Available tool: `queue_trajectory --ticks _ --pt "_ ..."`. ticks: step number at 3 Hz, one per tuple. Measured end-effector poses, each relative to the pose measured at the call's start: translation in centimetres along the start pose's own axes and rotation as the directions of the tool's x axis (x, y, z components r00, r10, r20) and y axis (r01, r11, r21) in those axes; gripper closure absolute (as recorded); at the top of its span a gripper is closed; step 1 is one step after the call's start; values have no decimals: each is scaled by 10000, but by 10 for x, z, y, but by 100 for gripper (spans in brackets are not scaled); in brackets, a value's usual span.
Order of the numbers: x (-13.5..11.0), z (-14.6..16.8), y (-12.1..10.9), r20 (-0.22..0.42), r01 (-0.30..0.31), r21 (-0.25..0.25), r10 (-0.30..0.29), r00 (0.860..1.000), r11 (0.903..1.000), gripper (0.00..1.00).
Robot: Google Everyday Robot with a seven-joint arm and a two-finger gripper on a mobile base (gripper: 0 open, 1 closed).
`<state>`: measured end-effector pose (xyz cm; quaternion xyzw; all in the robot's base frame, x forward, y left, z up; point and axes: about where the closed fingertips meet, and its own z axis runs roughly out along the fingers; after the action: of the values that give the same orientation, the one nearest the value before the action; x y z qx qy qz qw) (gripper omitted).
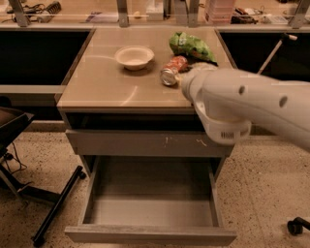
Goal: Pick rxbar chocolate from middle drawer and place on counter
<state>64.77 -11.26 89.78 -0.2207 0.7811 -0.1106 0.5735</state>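
My gripper [193,73] is at the end of the white arm [242,101], over the right side of the tan counter [111,87], close beside the tipped soda can [173,70]. The arm covers most of it from this view. The rxbar chocolate is hidden: I see no dark bar on the counter or in the drawer. The middle drawer [150,236] stands pulled out below, and the part of its grey floor that shows is bare.
A cream bowl [134,56] and a green crinkled snack bag [191,46] sit on the counter. The shut drawer front with pale scratch marks [145,143] lies above the open drawer. A black chair base [43,203] stands at the left, and a cluttered ledge [145,12] runs behind.
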Motion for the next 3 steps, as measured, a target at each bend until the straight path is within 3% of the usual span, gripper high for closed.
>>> queue_trajectory --ticks 1,2,3 --pt "-49 31 -30 507 -299 570 270 9984 9979 100" --pt "-46 54 -56 270 -599 1022 574 9980 9930 100" --pt "-9 71 -71 -432 -826 1170 882 9952 9897 100"
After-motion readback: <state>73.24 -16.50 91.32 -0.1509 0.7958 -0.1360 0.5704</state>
